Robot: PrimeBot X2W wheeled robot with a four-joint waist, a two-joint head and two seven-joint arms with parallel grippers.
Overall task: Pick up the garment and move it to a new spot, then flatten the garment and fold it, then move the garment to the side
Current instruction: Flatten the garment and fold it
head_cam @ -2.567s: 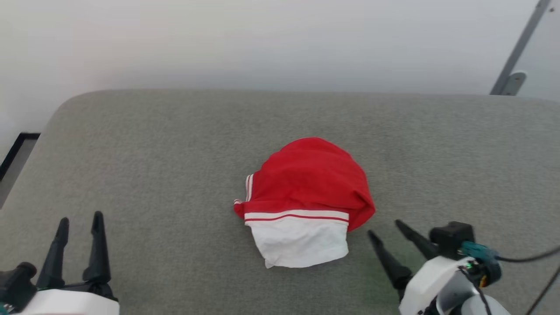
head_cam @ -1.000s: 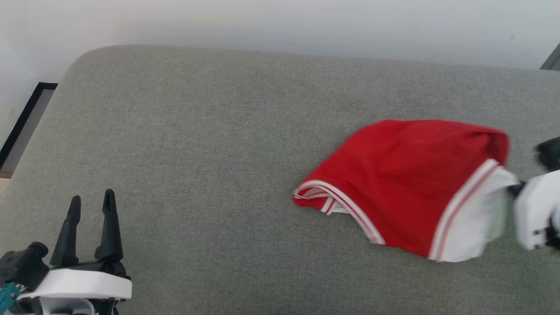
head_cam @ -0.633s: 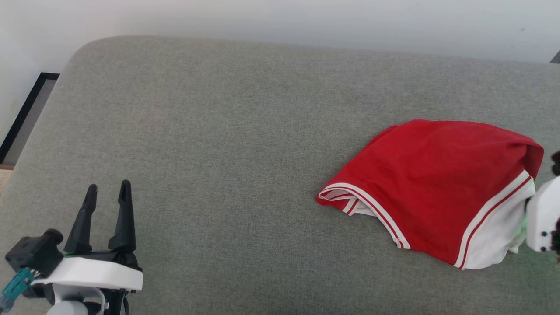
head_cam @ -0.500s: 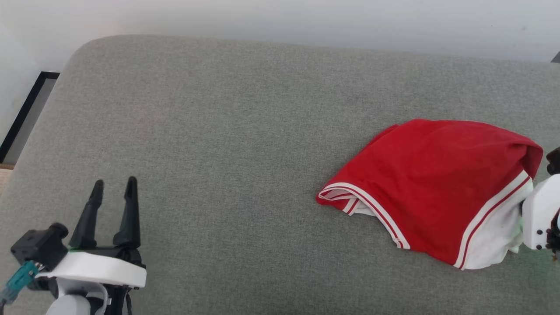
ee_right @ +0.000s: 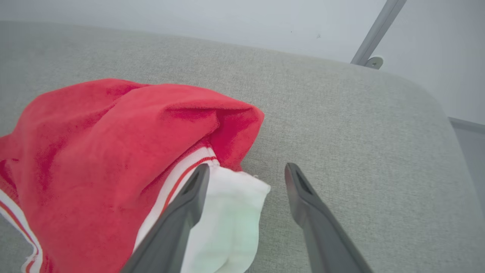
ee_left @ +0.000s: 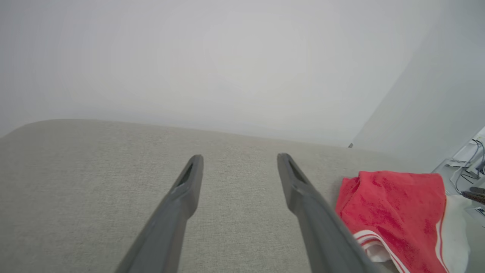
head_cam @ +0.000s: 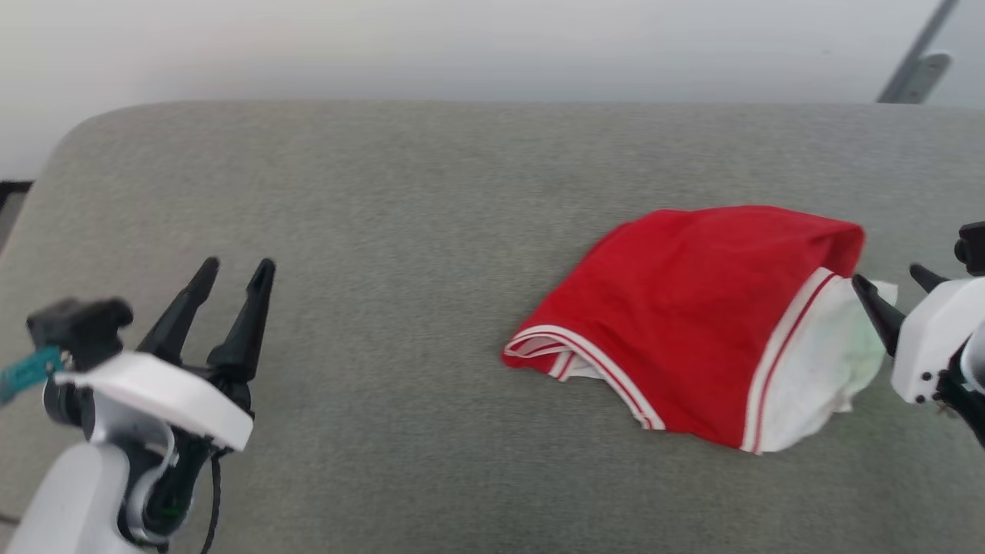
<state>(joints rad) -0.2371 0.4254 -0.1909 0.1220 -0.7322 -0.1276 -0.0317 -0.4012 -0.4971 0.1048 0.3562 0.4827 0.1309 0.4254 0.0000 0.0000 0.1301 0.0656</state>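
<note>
The garment point(head_cam: 692, 315), a red T-shirt with a white sleeve and striped trim, lies crumpled on the right half of the grey cushion point(head_cam: 385, 231). My right gripper point(head_cam: 893, 281) stands open at the garment's right end, its fingers spread over the white sleeve point(ee_right: 231, 216), with no cloth pinched between them. In the right wrist view the gripper point(ee_right: 246, 170) has one finger over the sleeve and the other over bare cushion. My left gripper point(head_cam: 235, 273) is open over bare cushion at the left, far from the garment point(ee_left: 394, 212). Its fingers point(ee_left: 189, 182) hold nothing.
The grey cushion's point(ee_right: 341, 113) rounded back edge meets a pale wall point(head_cam: 462, 46). A slanted metal bar point(head_cam: 916, 61) rises at the back right. Floor with cables point(ee_left: 466, 167) lies past the cushion's right end.
My right gripper is still open at the white sleeve, which lies on the cushion. The head camera has shifted. My left gripper sits higher in the view.
</note>
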